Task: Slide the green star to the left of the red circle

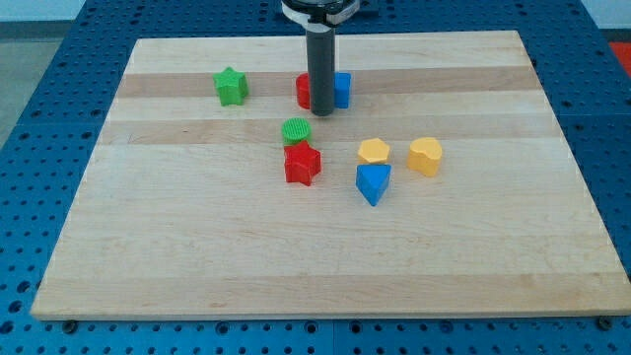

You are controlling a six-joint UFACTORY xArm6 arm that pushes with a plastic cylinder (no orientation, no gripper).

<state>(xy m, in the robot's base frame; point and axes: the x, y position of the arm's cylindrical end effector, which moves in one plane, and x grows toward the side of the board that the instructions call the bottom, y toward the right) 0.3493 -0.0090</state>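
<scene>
The green star [231, 86] lies toward the view's left of my tip [321, 112], at roughly the same depth on the table [197, 247], with bare wood between the two. My tip, the end effector here, is a plain dark rod with nothing to spread or pinch; it holds nothing and stands just in front of the red circle [305, 92], partly hiding it, with the blue block [342, 89] just beside the rod on the view's right. The star is already on the left side of the red circle but well apart from it, so the coming move looks like a push toward the view's right, which means the tip must first get round to the star's far left side. That path seems open along the view's top. Below the tip sit the green round block [297, 131] touching the red star [303, 164], then a yellow block [374, 151], a second yellow block [425, 156] and a blue wedge-like block [373, 182], all clear of the star's line.
</scene>
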